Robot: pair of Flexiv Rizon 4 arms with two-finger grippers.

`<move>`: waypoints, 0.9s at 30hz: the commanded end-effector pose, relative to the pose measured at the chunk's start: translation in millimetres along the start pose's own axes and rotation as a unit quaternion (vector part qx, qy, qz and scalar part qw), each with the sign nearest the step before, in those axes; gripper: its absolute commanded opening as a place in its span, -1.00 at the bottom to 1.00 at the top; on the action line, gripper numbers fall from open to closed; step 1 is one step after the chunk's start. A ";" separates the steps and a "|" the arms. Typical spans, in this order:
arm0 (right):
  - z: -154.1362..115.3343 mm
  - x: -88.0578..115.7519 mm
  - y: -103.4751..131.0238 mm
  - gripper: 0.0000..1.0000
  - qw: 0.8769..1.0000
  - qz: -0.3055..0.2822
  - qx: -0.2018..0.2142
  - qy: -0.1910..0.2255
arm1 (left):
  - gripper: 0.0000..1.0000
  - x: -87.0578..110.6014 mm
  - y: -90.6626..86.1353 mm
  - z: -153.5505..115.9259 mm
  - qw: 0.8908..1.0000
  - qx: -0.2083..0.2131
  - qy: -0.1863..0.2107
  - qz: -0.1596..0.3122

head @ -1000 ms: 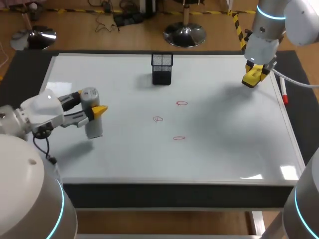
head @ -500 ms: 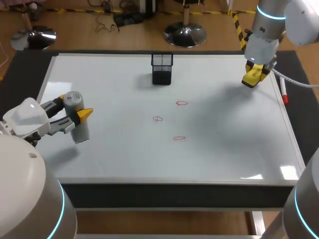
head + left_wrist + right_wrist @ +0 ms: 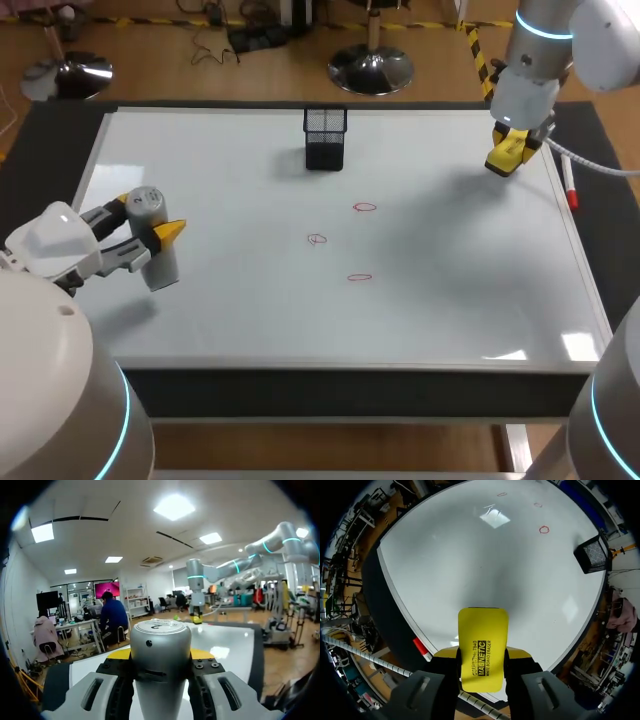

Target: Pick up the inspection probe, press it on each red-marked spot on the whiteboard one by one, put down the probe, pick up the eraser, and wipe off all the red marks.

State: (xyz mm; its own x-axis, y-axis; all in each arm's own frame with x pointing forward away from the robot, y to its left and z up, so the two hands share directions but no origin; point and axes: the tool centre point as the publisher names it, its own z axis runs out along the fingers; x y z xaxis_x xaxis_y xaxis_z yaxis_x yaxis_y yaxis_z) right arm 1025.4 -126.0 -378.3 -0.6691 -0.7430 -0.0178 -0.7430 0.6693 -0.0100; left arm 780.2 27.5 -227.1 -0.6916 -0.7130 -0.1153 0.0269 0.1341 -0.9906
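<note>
The left arm and right arm are glossy pale grey and rounded, with glowing cyan joint rings. The left tool and right tool have yellow tips on black, screwed finger mounts. A white cable trails off the right arm.

table: dark matte border | light: bright glare patch at near-right corner

1. A black mesh cup stands upright near the far edge of the surface, about in the middle.
2. A thin red pen lies along the right side, well apart from the cup.
3. The surface's border is dark, and it shows as a band on each side.
</note>
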 end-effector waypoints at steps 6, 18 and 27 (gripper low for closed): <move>-21.8 -13.3 47.7 -1.00 0.998 -0.058 0.033 0.003 | -1.00 0.5 -1.4 1.5 1.000 0.000 -0.004 0.000; -29.5 -40.4 138.5 -1.00 0.987 -0.154 0.050 0.003 | -1.00 0.5 -1.4 1.5 1.000 0.000 -0.004 0.000; -34.2 -68.0 210.4 -1.00 0.971 -0.229 0.065 -0.002 | -1.00 0.5 -1.4 1.5 1.000 0.000 -0.004 0.000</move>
State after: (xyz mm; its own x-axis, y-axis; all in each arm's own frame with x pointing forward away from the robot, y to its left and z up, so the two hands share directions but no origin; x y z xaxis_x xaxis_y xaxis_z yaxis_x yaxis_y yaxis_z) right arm 922.3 50.9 -346.5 -0.2759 -0.9612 -0.0066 -0.9568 0.2753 -0.0937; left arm 779.3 27.4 -226.8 -0.6884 -0.7161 -0.1159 0.0267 0.1347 -0.9905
